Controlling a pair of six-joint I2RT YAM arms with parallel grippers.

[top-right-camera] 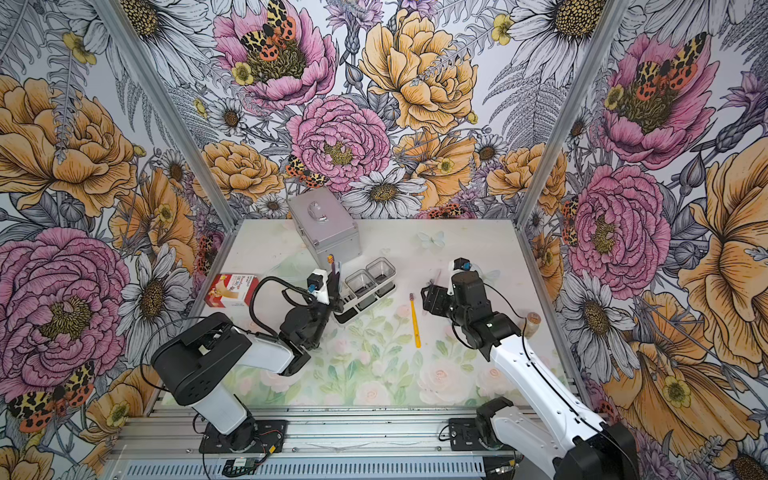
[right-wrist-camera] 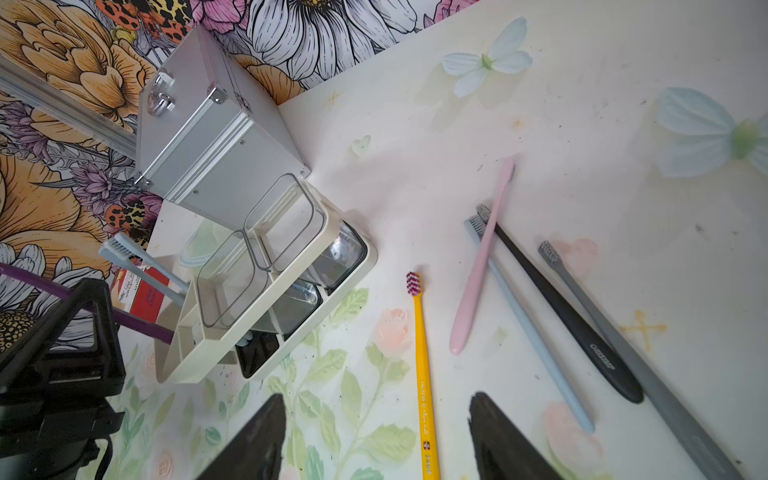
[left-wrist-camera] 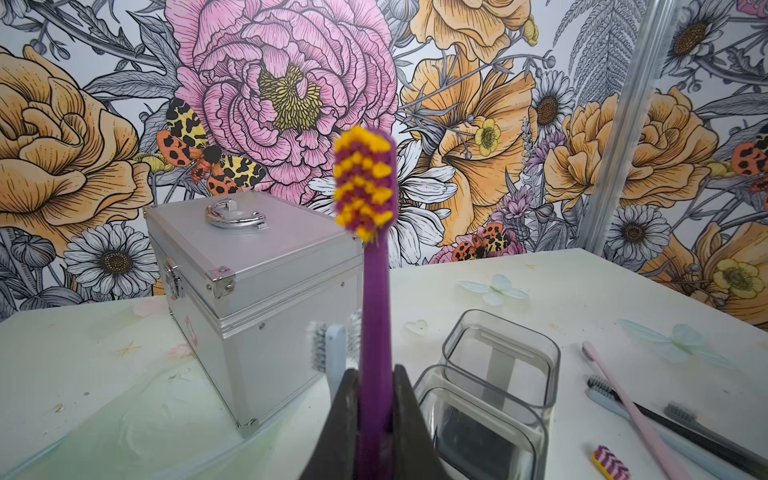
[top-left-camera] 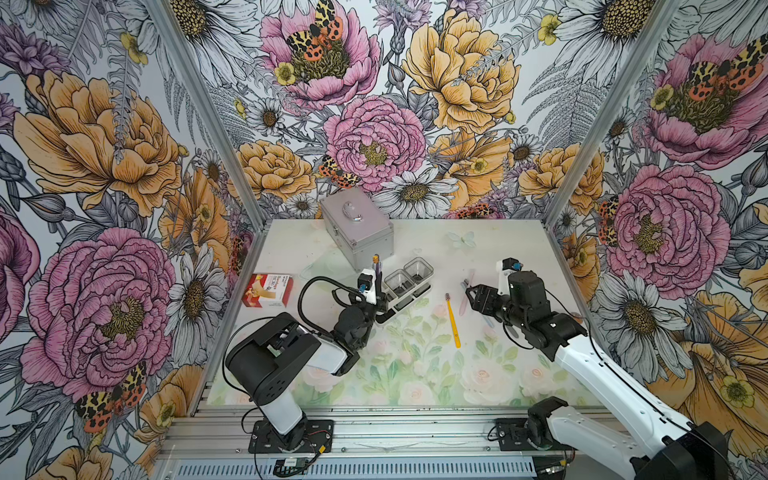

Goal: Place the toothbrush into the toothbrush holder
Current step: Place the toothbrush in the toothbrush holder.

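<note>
Left gripper point(left-wrist-camera: 376, 382): closed narrow on the purple toothbrush point(left-wrist-camera: 376, 291), gripped low on the handle with the bristles up. I judge this upright hold is meant to let the handle drop straight into the toothbrush holder point(right-wrist-camera: 199, 357). The handle's lower end meets the holder's open white compartment; I cannot tell whether it is seated inside.

Right gripper point(right-wrist-camera: 378, 403): jaws wide and empty, hovering off the holder's clear-cup end, just beside the yellow toothbrush point(right-wrist-camera: 422, 353). I read this as waiting, or lining up on the next brush.

The yellow toothbrush lies flat on the surface near the holder. The pink toothbrush point(right-wrist-camera: 478, 270) and the black toothbrush point(right-wrist-camera: 573, 324) lie farther out.

A pale blue toothbrush point(right-wrist-camera: 141, 266) stands in the open compartment, leaning, so space there is shared.

The silver case point(left-wrist-camera: 257, 282) stands just behind the holder, closed.
</note>
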